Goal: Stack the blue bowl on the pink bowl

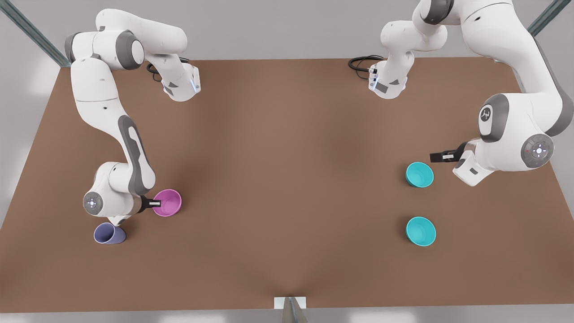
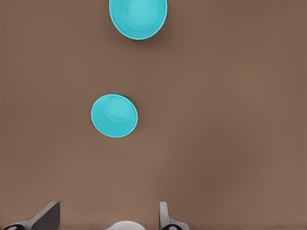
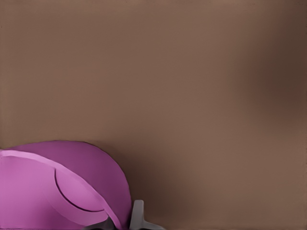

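Closest to the front camera is a white bracket [image 1: 290, 303] at the table's [image 1: 287, 148] near edge; beyond it the work splits to two sides. On the front view's left, my right gripper [image 1: 154, 203] is down at the pink bowl [image 1: 167, 202], its jaws narrow and, as far as I can judge, pinched on the rim; the right wrist view shows the pink wall [image 3: 57, 187] running between the fingers [image 3: 137, 214]. A lavender cup [image 1: 109, 233] stands just beside that arm's wrist. On the front view's right, the left gripper [image 1: 441, 156] hovers near the farther teal bowl, which I take as the blue bowl [image 1: 419, 174]; its jaws stand wide and hold nothing. A second teal bowl [image 1: 420, 231] sits apart from it, nearer the front edge.

My worries from here:
- the two teal bowls are alike, so the left arm could settle on either one, or dither between them;
- a rim pinch on a light plastic bowl may tip or drag it if the wrist turns;
- the cup is close enough to be knocked by the right arm;
- pink and blue lie well apart, so the long carry gives a weak grip time to slip.
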### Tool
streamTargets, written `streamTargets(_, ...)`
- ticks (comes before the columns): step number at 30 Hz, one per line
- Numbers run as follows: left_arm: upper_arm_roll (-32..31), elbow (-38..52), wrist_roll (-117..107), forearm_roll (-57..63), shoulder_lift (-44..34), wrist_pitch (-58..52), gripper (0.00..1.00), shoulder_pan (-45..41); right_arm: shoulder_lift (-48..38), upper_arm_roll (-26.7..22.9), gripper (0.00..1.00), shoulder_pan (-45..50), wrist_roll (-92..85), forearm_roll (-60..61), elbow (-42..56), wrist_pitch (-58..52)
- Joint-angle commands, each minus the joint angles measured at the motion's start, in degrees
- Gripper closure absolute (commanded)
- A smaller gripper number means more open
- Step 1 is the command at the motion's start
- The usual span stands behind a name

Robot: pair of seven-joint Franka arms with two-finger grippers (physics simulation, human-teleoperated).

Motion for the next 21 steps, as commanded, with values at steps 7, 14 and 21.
streamTargets(7, 0.2, 1.4, 0.0, 0.3, 1.9, -0.3, 0.0, 0.1, -0.1, 6.3, 0.79, 0.1, 2.6, 6.6, 7.1, -7.4)
streamTargets(14, 1.1, 1.4, 0.0, 0.2, 1.8, -0.5, 0.0, 0.1, 6.8, 13.1, 0.79, 16.9, 45.1, 11.8, 19.9, -7.3)
streamTargets(21, 1.1, 1.3, 0.0, 0.1, 1.8, -1.6, 0.0, 0.1, 20.7, 13.1, 0.79, 26.0, 59.2, 18.5, 36.5, 2.9)
